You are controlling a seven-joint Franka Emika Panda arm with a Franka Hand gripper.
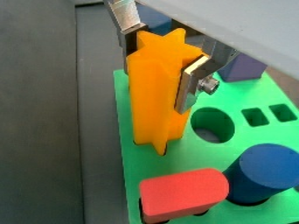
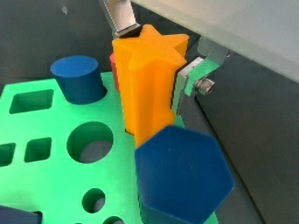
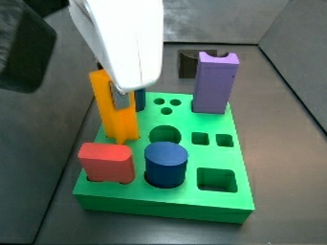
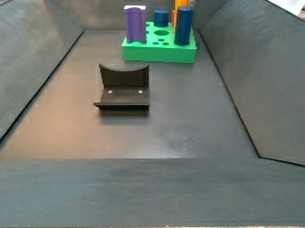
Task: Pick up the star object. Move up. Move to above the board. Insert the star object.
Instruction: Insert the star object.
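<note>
We list the items left to right as they stand in a side view.

1. Red block: seated at the board's near left corner.
2. Star: orange, upright, at the board's left edge, its foot down at the board surface. In both wrist views the silver fingers press its opposite flanks near the top.
3. Pincer: closed on the star, directly above the board's left side; its white housing hides the grip in the side view.
4. Blue cylinder: standing in the board's front row, just beside the red block.
5. Board: green slab, round hole and square holes open. In the far side view it sits at the back of the counter, well apart from the fixture.
6. Purple block: upright at the board's rear right.

Step in hand, we judge: insertion. Whether the star is fully seated we cannot tell. The next move calls for a straight downward push, held vertical, then release.
</note>
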